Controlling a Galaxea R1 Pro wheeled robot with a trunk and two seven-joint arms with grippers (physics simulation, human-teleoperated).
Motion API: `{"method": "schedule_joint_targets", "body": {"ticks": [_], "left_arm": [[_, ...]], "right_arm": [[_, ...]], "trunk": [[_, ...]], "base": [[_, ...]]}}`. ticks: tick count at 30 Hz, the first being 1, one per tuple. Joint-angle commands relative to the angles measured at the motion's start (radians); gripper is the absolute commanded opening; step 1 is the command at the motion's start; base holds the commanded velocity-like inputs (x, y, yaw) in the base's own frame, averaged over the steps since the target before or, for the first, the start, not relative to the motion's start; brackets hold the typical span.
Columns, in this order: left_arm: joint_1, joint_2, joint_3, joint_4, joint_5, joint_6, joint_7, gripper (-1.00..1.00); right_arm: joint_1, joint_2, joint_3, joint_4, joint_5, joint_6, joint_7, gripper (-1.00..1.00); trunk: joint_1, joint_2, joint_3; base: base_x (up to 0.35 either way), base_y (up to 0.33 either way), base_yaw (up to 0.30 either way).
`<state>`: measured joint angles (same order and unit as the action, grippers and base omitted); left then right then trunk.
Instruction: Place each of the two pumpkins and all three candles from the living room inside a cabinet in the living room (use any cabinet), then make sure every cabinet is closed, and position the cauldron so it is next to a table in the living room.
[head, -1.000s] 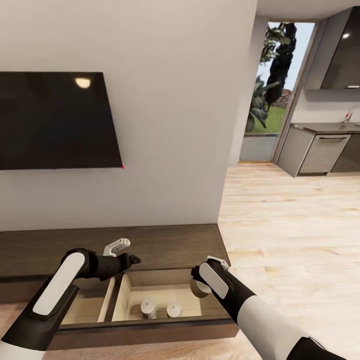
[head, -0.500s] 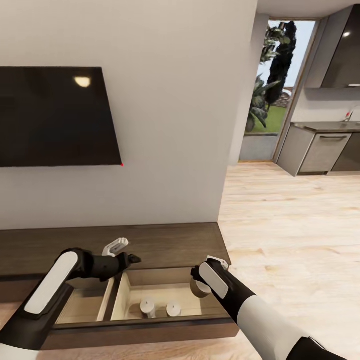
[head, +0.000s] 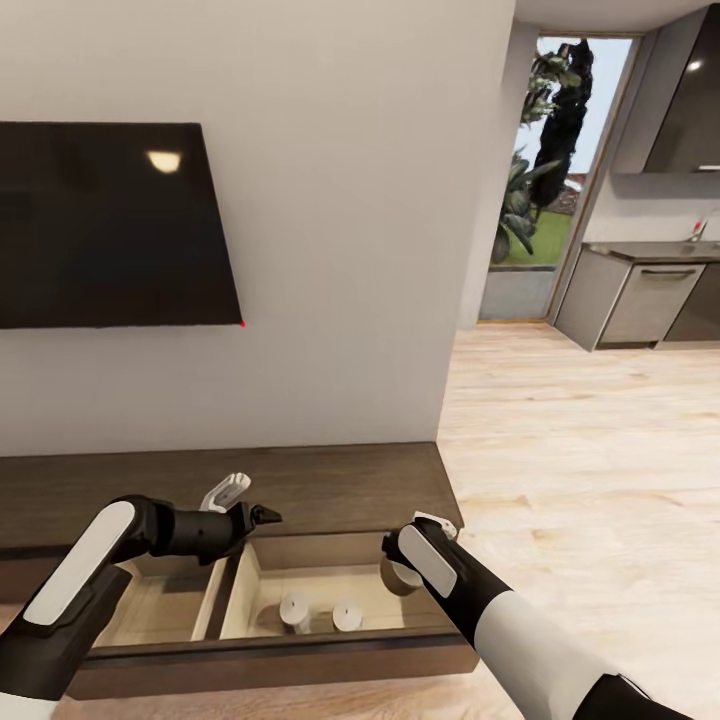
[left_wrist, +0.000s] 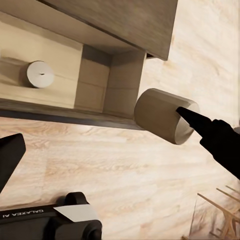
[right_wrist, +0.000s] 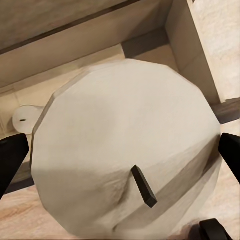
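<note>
The long dark cabinet (head: 330, 485) stands on the pale wood floor (head: 580, 480) against the wall, its drawer (head: 330, 600) pulled open, with two candles (head: 296, 608) (head: 346, 613) upright side by side on the drawer's light bottom.

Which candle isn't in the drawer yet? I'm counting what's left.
The candle held in the right end effector, above the open drawer; the other two candles stand inside it.

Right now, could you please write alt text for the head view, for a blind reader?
The right end effector holds a candle over the cabinet's open drawer, where two candles stand. The left end effector hovers above the drawer's left part.
</note>
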<state>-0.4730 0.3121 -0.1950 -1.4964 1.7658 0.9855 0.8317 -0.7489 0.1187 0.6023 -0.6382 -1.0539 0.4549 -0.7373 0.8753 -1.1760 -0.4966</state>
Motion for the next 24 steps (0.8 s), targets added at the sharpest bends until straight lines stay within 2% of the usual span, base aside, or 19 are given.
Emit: {"method": "schedule_joint_targets", "body": {"ticks": [1,24], "left_arm": [[-0.001,0.001,-0.001,-0.001,0.01,-0.001,0.01,1.0],[-0.001,-0.001,-0.003,0.001,0.009,-0.001,0.012,1.0]], "right_arm": [[-0.001,-0.001,0.004,-0.001,-0.005,0.003,-0.007,-1.0],[-0.001,-0.001,0.004,-0.001,-0.005,0.002,-0.007,-1.0]], "trunk": [[0.004,-0.008,-0.004],[0.092,-0.169,-0.076]], "base": [[0.0,0.0,0.0],[0.0,0.0,0.0]]}}
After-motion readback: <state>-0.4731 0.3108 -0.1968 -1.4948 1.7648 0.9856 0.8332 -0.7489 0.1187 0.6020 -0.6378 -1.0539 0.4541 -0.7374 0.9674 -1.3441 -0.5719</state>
